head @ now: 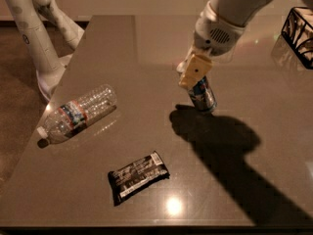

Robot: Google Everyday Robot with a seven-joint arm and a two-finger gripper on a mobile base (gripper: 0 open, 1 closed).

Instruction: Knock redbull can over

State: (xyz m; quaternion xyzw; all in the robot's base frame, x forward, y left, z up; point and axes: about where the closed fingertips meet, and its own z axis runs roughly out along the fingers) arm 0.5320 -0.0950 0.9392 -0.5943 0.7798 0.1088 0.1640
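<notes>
Contact stage: hand (193, 75) sits at the top of the redbull can (203, 96), arm coming in from the upper right. The hand's tan pad covers the can's top end, so you can't see the rim or the tab. Can't tell whether the hand is spread or pressed together; only one tan face shows from this angle.

Can location: right of centre over the surface (122, 43), base just off the tabletop, with its dark shadow running off to the lower right. The body reads as leaning, top toward the upper left, base toward the lower right. That could be partly the camera angle, so treat the lean as likely, not certain.

Progress, as a judgement: reach done, grip not something I can confirm, tip possibly started. Not done: the can isn't lying on its side yet. What's left for you is to tilt and lower the can until it lies flat, then end with the hand clear of it.

Other stuff, all well apart from the can: water bottle (78, 112) lying on its side at left, dark snack wrapper (138, 176) near the front edge, wire basket (299, 33) at the far right.
</notes>
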